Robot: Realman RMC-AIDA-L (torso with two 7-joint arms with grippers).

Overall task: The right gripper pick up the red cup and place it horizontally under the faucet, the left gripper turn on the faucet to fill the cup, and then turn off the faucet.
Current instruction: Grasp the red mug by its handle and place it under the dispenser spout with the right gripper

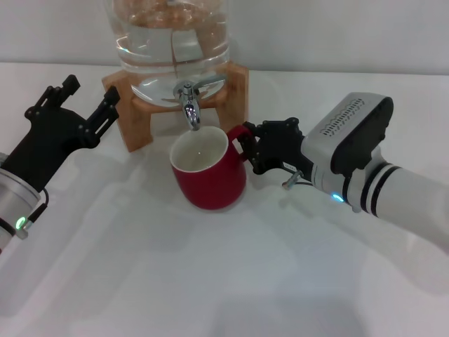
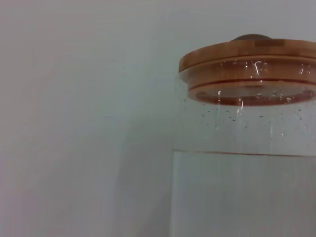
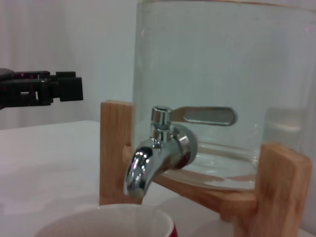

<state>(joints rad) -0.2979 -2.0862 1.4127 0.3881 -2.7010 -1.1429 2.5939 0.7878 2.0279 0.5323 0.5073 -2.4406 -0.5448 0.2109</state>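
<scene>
The squat glossy red ceramic cup (image 1: 208,173) with a cream-white inside is held tilted over the white bench (image 1: 210,281), its mouth directly below the downward spout of the small shiny chrome faucet (image 1: 190,98). The spout ends just above the cup's rim, apart from it. The black right gripper (image 1: 247,149) has its jaws clenched on the cup's red loop handle, on the cup's right side. The faucet is fitted to the clear glass water jar (image 1: 172,42), which sits on a wooden stand (image 1: 137,116). The black left gripper (image 1: 88,102) hovers left of the stand, jaws released, apart from the faucet's flat lever. Broad bare bench lies in front of the cup.
</scene>
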